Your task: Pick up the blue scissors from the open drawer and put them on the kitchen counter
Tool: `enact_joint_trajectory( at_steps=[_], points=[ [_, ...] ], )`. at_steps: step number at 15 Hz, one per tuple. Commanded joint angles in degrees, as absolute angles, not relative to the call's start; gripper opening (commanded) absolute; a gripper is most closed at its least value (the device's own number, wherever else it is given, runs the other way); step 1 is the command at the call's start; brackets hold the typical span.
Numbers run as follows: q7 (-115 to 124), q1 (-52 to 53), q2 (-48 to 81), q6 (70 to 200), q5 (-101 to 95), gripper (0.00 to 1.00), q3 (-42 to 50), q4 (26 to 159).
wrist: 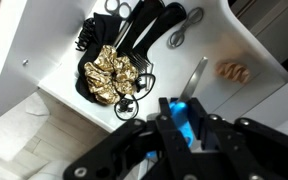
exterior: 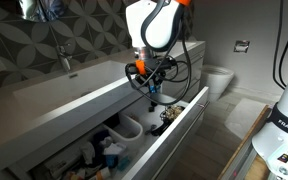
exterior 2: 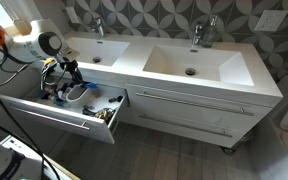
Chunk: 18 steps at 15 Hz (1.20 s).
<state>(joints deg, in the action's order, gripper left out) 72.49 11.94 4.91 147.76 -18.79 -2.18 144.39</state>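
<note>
My gripper (wrist: 182, 105) is shut on the blue scissors (wrist: 180, 122), a bright blue piece held between the two black fingers. In both exterior views the gripper (exterior: 152, 88) (exterior 2: 69, 76) hangs just above the open drawer (exterior: 176, 128) (exterior 2: 52, 118), near the drawer's end beside the counter's edge. A speck of blue shows at the fingertips in an exterior view (exterior: 152, 93). The pale grey kitchen counter (exterior: 74, 88) (exterior 2: 164, 62) with its sink basins lies right beside and above the drawer. The white drawer floor (wrist: 64, 50) is below the gripper.
The drawer holds a gold crumpled item (wrist: 109, 70), black utensils (wrist: 144, 25), a metal tool (wrist: 196, 75), a tan clip (wrist: 234, 72) and a blue-and-white bundle (exterior: 109, 150). Faucets (exterior 2: 97, 27) (exterior 2: 204, 32) stand at the counter's back. A toilet (exterior: 219, 78) stands beyond.
</note>
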Motion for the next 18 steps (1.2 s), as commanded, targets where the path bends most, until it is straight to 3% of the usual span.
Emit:
enact_joint_trajectory(
  at_steps=[1,3,4,11,12,18],
  points=[
    [65.8,10.5,-3.6,138.7,-12.0,0.1,-4.3,144.8],
    [66.2,9.8,-6.0,135.6,-11.3,0.09,-4.8,144.2],
    [67.5,9.5,-2.8,138.1,-13.2,0.24,-5.3,143.8],
    [67.3,8.8,-5.3,136.2,-12.7,0.24,-5.8,143.9],
    [67.5,8.5,-5.9,135.5,-13.0,0.06,-5.7,143.7],
    [67.2,2.1,-9.8,131.4,-16.6,0.06,-3.4,141.0]
  ],
)
